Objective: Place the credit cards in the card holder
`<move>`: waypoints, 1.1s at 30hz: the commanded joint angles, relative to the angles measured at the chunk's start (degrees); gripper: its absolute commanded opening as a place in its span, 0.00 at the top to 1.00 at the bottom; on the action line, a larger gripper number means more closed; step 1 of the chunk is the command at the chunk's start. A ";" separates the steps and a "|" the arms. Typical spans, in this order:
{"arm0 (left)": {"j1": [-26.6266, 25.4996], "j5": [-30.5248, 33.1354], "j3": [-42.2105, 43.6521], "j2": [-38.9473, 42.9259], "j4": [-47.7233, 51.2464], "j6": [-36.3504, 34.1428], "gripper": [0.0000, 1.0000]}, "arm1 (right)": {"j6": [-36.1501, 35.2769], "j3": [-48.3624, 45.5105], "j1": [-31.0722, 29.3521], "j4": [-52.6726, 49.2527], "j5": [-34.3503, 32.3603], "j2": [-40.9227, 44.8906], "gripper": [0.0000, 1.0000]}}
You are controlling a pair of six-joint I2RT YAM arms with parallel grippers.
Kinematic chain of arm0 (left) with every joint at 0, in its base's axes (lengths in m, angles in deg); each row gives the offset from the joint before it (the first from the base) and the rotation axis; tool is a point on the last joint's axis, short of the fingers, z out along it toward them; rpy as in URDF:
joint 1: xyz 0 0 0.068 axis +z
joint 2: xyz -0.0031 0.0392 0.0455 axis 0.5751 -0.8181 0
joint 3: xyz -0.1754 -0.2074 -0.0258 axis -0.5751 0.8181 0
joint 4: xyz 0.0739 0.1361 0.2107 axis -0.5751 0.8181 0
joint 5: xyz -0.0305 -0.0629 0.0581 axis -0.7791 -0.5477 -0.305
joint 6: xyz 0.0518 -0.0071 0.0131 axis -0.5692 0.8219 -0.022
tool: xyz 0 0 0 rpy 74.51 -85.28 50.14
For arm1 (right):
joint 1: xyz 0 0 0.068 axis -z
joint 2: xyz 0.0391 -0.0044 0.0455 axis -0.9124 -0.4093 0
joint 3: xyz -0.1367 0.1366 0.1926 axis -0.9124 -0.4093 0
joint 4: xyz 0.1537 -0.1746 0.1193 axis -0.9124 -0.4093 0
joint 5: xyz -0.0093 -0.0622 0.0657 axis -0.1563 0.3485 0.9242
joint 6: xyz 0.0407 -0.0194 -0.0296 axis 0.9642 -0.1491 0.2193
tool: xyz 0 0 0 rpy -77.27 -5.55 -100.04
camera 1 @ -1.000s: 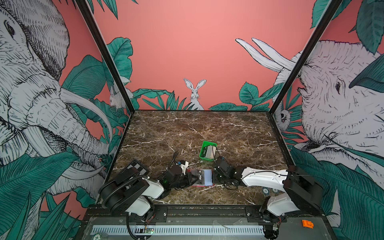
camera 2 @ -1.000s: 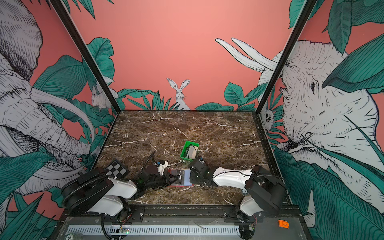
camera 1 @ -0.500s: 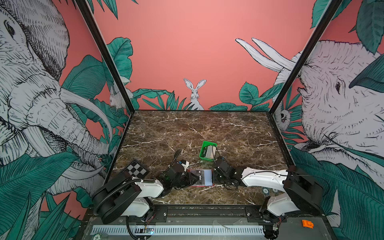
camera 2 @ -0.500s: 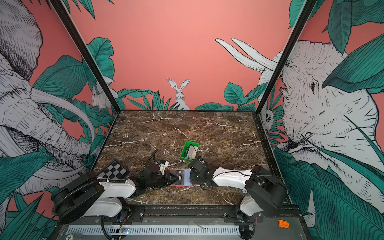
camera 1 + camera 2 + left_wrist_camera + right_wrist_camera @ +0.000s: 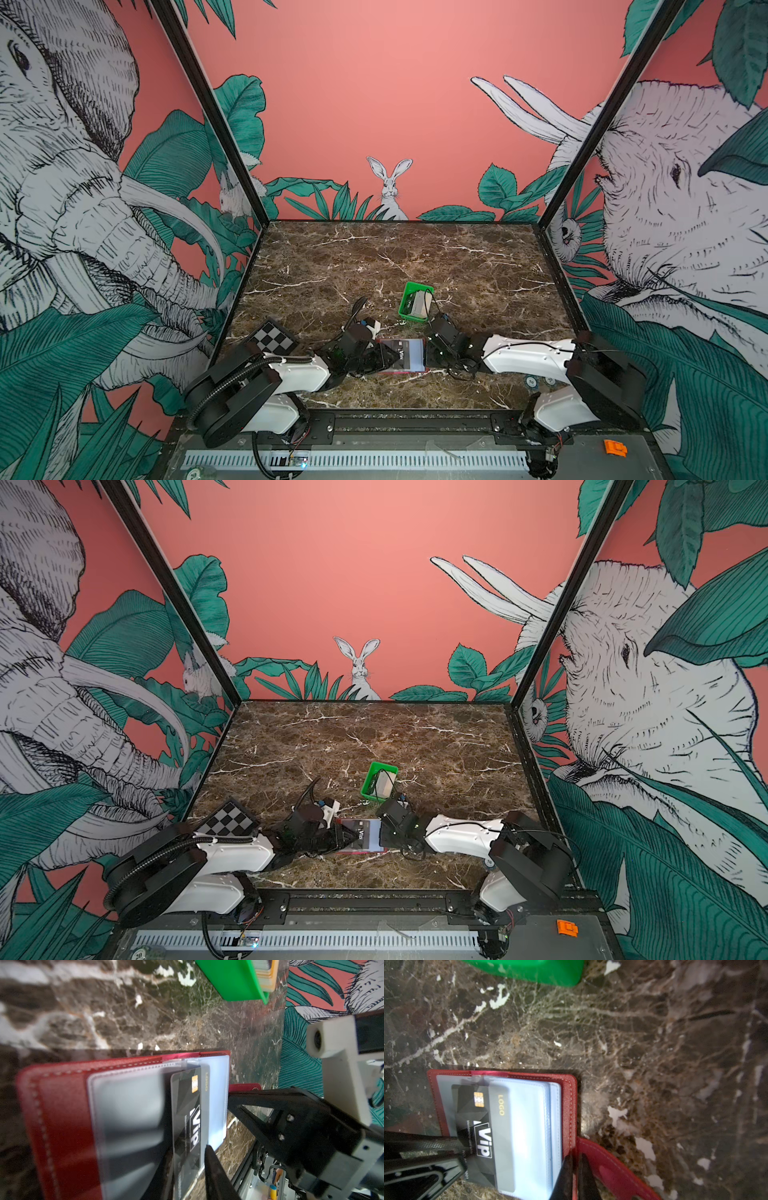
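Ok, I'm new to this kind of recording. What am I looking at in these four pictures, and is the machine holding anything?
Two white robot arms sit at the near edge of a marble table, each ending in a two-fingered pincer. Two pictures look down on the whole scene from above, nearly alike; the other two come from cameras on the arms' wrists. On the table lie an open red card holder and, behind it, a green tray with more cards. A dark VIP card sits partly inside a clear pocket. The left pincer stands open, straddling that card's edge. The right pincer is shut on the holder's red edge, seemingly steadying it.
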 commanded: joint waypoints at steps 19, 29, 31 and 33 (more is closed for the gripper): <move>0.02 7.56 -0.99 -1.22 12.36 -4.13 0.73 | 0.33 -0.67 -0.30 -2.42 -0.86 -3.23 0.94; -0.07 4.54 -1.43 -4.30 7.60 -4.48 0.81 | 0.34 -0.46 -0.33 -2.21 -0.71 -3.65 0.96; -0.07 3.74 -1.61 -4.91 6.61 -4.49 0.80 | 0.32 -0.49 -0.35 -2.20 -0.57 -3.80 0.96; -0.18 3.22 -1.73 -5.36 5.84 -4.33 0.78 | 0.32 -0.50 -0.33 -2.12 -0.69 -3.76 0.96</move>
